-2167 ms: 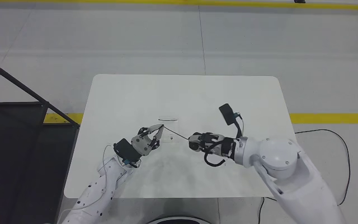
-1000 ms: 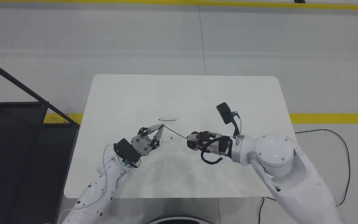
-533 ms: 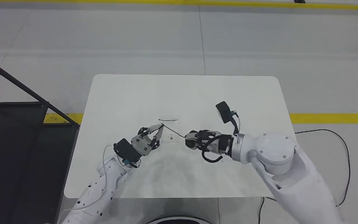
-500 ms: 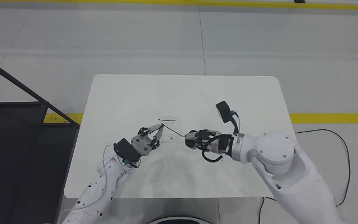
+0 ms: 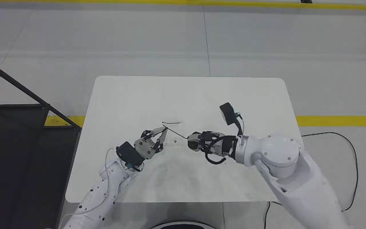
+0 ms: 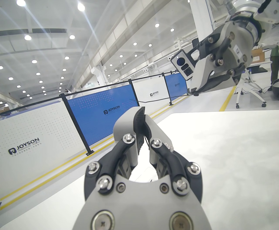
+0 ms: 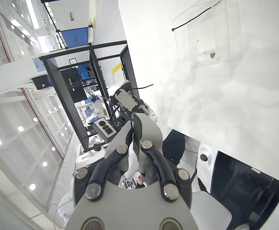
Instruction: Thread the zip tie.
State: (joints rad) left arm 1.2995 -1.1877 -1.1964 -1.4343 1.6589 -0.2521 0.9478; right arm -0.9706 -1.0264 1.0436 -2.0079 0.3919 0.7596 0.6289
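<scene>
A thin black zip tie [image 5: 177, 135] spans the gap between my two grippers high above the white table [image 5: 240, 103]. My left gripper [image 5: 162, 135] is shut on one end, and its tail [image 7: 145, 86] sticks out past the fingers. My right gripper [image 5: 190, 142] is shut on the other end, a small black tip at its fingertips [image 6: 194, 93]. In the left wrist view my left gripper [image 6: 141, 115] has its pads pressed together. My right gripper [image 7: 133, 118] is also shut in its own view.
A clear flat plate [image 7: 202, 50] lies on the table just beyond the grippers, with a second black zip tie [image 7: 191, 20] on it. That second zip tie [image 5: 171, 121] lies near the table's middle. A black frame stands off the table's left side.
My right gripper has crept a little to the left, towards the left gripper. The left arm has kept still.
</scene>
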